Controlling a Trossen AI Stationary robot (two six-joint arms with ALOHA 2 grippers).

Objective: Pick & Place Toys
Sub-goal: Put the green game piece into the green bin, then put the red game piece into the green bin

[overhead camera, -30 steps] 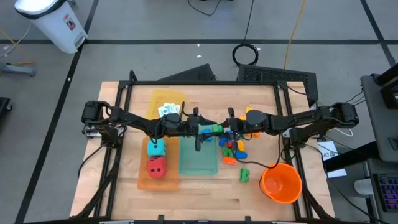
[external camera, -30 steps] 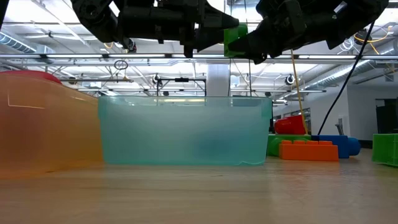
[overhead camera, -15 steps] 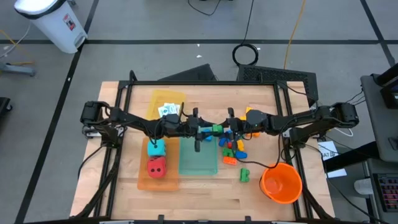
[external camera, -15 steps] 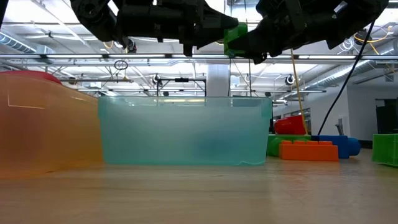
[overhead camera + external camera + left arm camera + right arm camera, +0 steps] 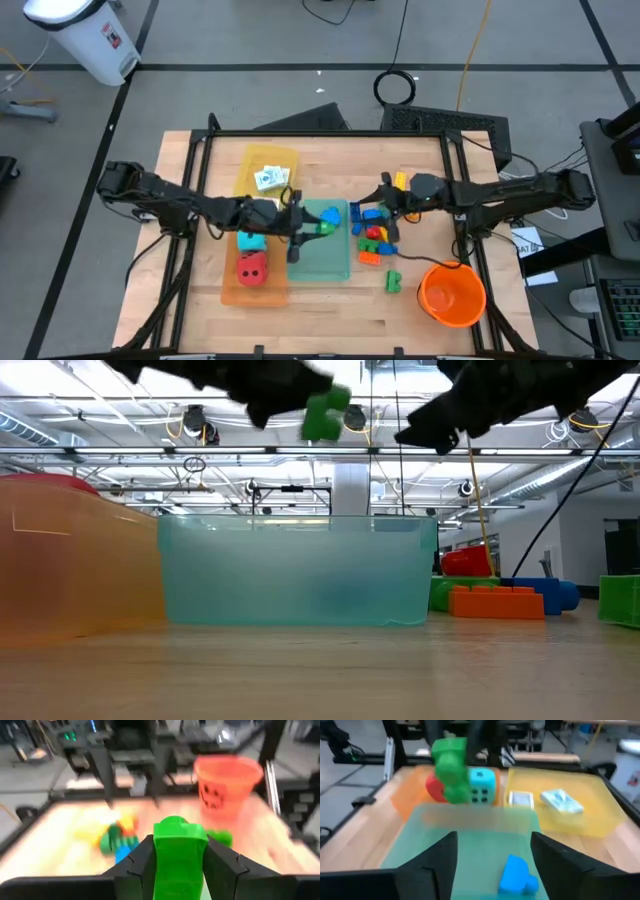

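While gripped up in the air over the teal tray [image 5: 318, 255], green brick [image 5: 327, 226] sits clamped between the left gripper [image 5: 312, 228] fingers, roughly centre frame in the high view. Same brick shows dead centre at the bottom of the left wrist view [image 5: 180, 851], squeezed from both sides. Floats near the top middle in the low view [image 5: 324, 414], well above the teal tray [image 5: 296, 568] wall.

Right gripper [image 5: 384, 200] hangs right of centre in the high view, just beside the loose brick pile [image 5: 372, 232], fingers spread apart and holding nothing. Clear gap between the two dark fingers [image 5: 431, 862] in the right wrist view, so definitely let go.

Blue brick [image 5: 516, 873] lying inside the teal tray, low in the right wrist view. Teal die [image 5: 251, 238] and red die [image 5: 252, 267] parked in the orange tray [image 5: 238, 292], left of centre. White picture cards [image 5: 269, 178] in the yellow tray [image 5: 262, 156], upper left of the counter [image 5: 330, 320]. Lone green brick [image 5: 393, 282] lower right on the counter, just beside the orange bucket [image 5: 452, 293].
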